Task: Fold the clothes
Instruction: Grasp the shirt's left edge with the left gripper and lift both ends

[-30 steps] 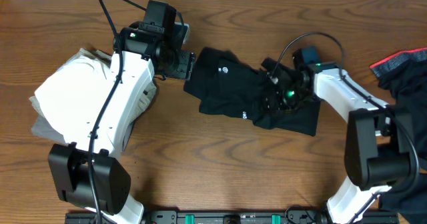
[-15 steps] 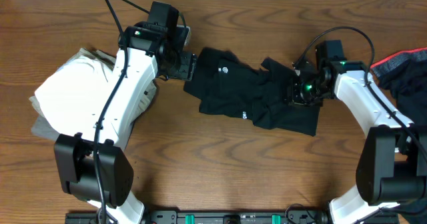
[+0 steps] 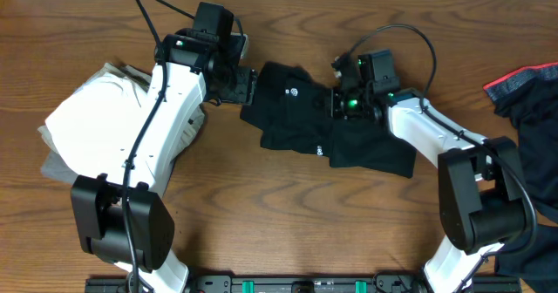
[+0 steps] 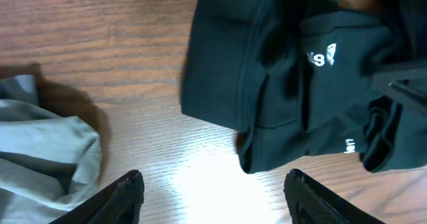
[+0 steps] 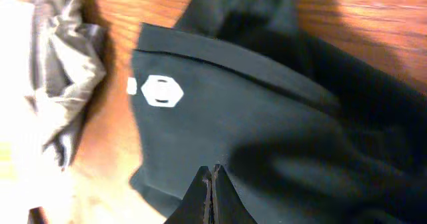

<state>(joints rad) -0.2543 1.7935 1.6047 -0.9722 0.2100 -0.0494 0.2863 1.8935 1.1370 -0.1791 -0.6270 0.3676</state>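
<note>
A black T-shirt (image 3: 288,114) with a small white logo (image 3: 294,91) lies crumpled on the wooden table, between both arms. My left gripper (image 3: 247,88) hovers open at the shirt's left edge. In the left wrist view the left gripper (image 4: 213,184) has only bare wood between its fingers, and the shirt (image 4: 280,77) lies just beyond. My right gripper (image 3: 334,103) is over the shirt's middle. In the right wrist view the right gripper (image 5: 212,169) is shut tight above the black fabric (image 5: 267,124), close to the logo (image 5: 160,91). No cloth shows between its tips.
Folded white and grey clothes (image 3: 96,119) are stacked at the left, partly under my left arm; the grey edge (image 4: 47,164) shows in the left wrist view. A black garment with a red edge (image 3: 523,88) lies at the far right.
My right gripper has shut and swung left from the shirt's right part to its middle. The left arm has stayed put, open.
</note>
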